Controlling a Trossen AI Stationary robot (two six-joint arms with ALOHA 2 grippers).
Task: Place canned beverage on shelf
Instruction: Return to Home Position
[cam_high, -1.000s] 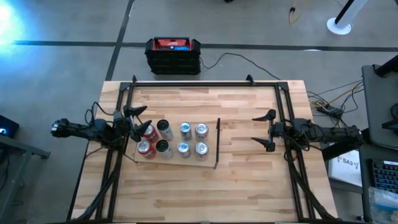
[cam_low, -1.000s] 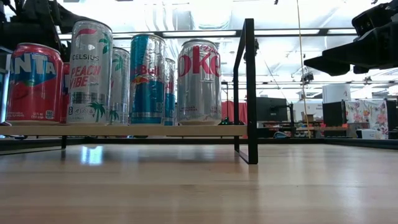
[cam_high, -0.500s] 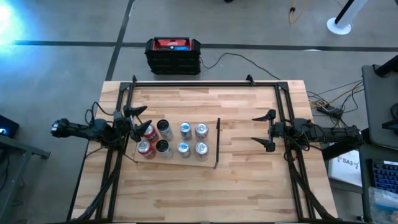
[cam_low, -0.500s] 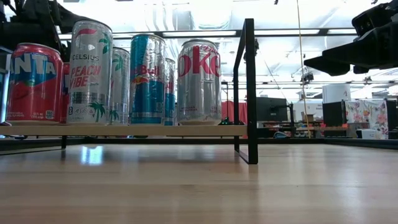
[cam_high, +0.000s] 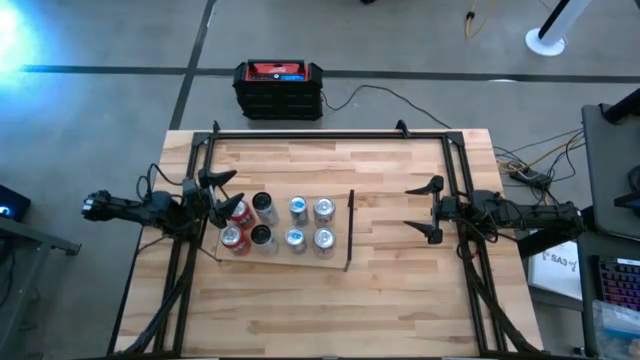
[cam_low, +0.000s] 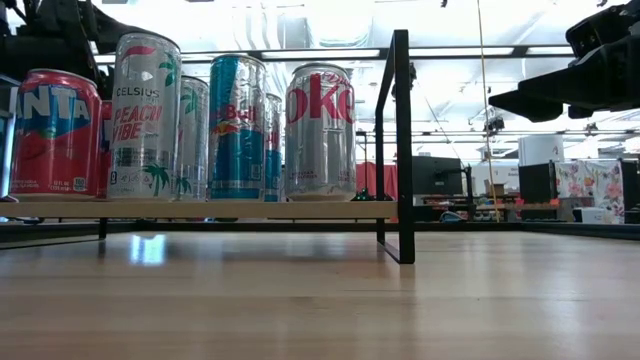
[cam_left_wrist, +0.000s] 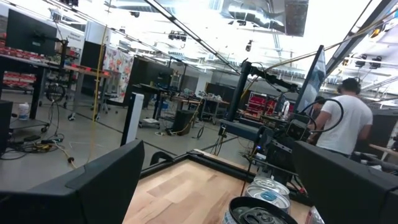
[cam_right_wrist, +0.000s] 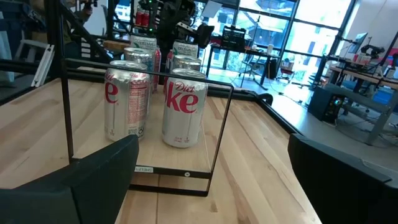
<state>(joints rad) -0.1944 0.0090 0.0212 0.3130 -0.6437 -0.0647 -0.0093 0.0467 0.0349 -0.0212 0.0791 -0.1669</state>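
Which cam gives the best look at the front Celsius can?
Low view: the Celsius can stands side-on on the shelf, label readable. High view shows only its dark top. Wrist views do not show it clearly.

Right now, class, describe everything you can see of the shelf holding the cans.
The shelf is a flat, pale wooden board, raised level on thin black legs above the plank tabletop. A thin black upright frame closes the short end nearest the right arm. Eight upright cans stand on it in two rows of four.
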